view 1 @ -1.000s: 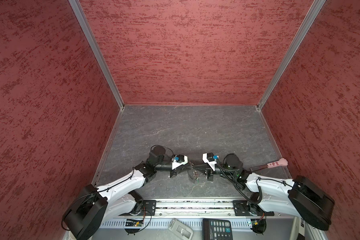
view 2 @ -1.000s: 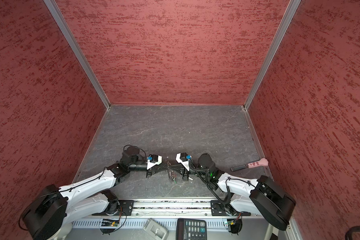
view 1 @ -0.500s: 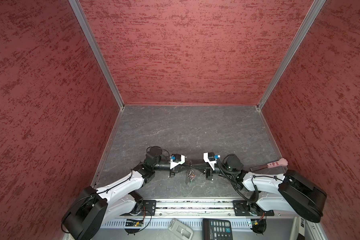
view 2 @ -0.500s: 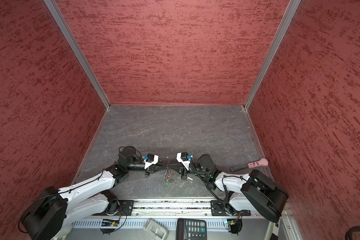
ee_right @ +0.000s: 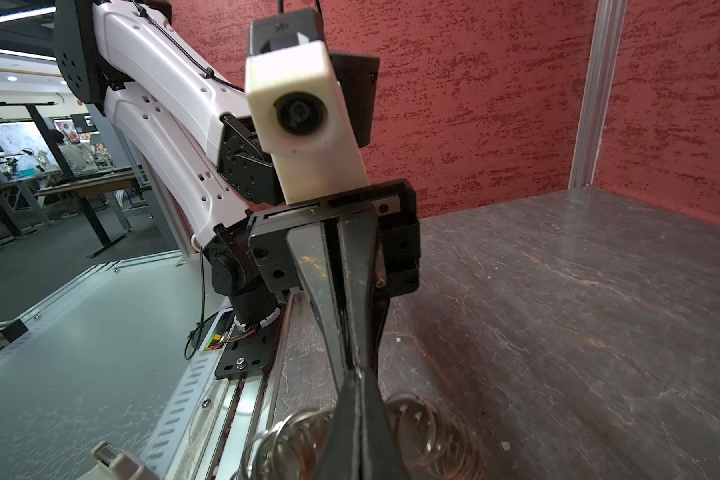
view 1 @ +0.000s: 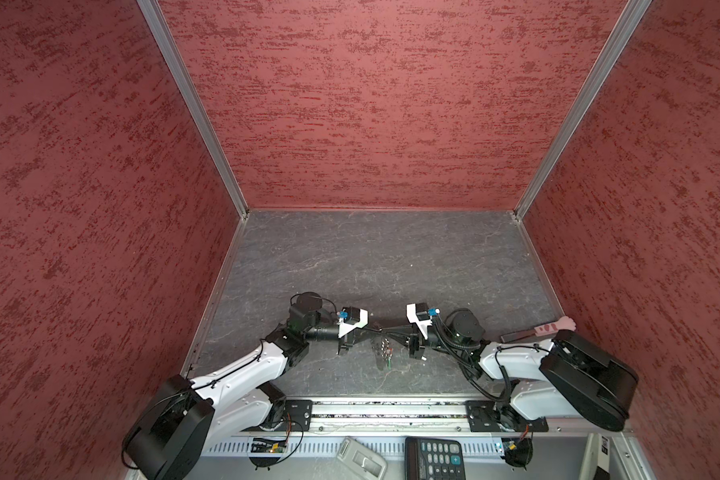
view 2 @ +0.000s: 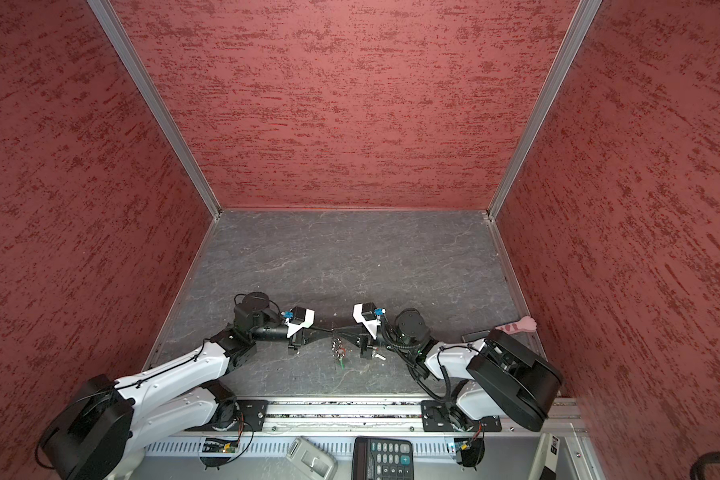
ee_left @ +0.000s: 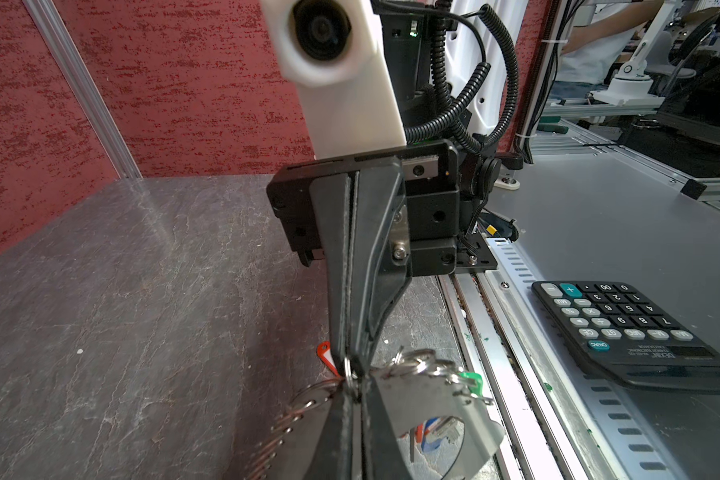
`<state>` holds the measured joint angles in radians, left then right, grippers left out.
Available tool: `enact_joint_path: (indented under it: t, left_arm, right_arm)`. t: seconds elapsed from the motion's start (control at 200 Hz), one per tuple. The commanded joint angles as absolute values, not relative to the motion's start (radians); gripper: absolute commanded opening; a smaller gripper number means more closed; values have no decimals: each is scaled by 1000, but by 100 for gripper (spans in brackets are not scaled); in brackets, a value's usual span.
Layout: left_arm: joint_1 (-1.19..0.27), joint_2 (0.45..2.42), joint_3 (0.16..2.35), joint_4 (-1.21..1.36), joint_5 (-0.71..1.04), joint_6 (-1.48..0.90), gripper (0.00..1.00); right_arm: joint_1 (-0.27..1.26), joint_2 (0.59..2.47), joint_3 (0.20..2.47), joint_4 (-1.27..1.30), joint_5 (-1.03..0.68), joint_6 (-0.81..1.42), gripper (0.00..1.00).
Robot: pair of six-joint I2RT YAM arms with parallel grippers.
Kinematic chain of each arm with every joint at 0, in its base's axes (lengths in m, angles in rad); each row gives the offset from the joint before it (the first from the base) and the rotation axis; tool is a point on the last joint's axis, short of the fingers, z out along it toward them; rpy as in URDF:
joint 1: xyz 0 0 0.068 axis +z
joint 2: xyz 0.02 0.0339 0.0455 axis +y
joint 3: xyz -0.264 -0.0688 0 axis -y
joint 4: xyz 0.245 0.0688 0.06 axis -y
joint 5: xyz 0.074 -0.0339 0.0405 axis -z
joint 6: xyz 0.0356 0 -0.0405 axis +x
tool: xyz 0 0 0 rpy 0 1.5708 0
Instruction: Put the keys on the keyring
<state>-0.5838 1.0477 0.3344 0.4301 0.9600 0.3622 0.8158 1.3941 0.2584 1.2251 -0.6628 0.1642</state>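
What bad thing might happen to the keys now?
Both the left gripper and right gripper pinch the keyring with just their tips, so it might slip and drop onto the table. The red-tagged key sticks out right at that pinch; whether it is threaded on is unclear, so it may fall off if either lets go.

Tip to tip over slab (view 2: 350, 257): left gripper (view 2: 327, 329), right gripper (view 2: 339, 331), both pinched closed. Below tips hangs keyring (view 2: 339, 351), green tag (view 2: 342, 365) lowest. Far right, pink tool (view 2: 516, 325) by wall. Front: calculator (view 2: 383, 457).
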Motion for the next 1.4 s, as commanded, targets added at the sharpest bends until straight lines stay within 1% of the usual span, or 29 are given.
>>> enact_joint_path:
  t: [0.0, 0.115, 0.235, 0.326, 0.441, 0.551, 0.676, 0.932, 1.167, 1.282, 1.393]
  left_arm:
    - [-586, 1059, 336, 441, 972, 358, 2]
    - [-586, 1058, 342, 429, 964, 362, 0]
    - [-586, 1055, 348, 402, 941, 373, 0]
    - [-587, 1051, 353, 379, 931, 386, 0]
    - [-594, 1054, 363, 350, 921, 404, 0]
    - [-600, 1057, 371, 328, 918, 416, 0]
    - [-604, 1057, 373, 318, 916, 424, 0]
    - [-626, 1071, 388, 272, 899, 458, 0]
    - [-641, 1094, 406, 232, 889, 481, 0]
    - [-641, 1094, 406, 233, 892, 482, 0]
    - [-641, 1098, 406, 235, 890, 480, 0]
  right_arm:
    - [822, 1402, 256, 1315, -683, 189, 0]
    - [822, 1388, 253, 1290, -681, 181, 0]
    - [822, 1334, 263, 1144, -689, 127, 0]
    - [819, 1249, 271, 954, -670, 53, 8]
    - [813, 1130, 288, 705, -631, -30, 15]
    - [810, 1068, 295, 581, -621, -71, 17]
    - [811, 1066, 297, 569, -631, -70, 19]
    - [810, 1149, 329, 650, -682, -35, 19]
    - [811, 1195, 359, 637, -698, -43, 17]
    - [811, 1205, 365, 628, -709, -45, 12]
    - [811, 1213, 368, 620, -716, -49, 4]
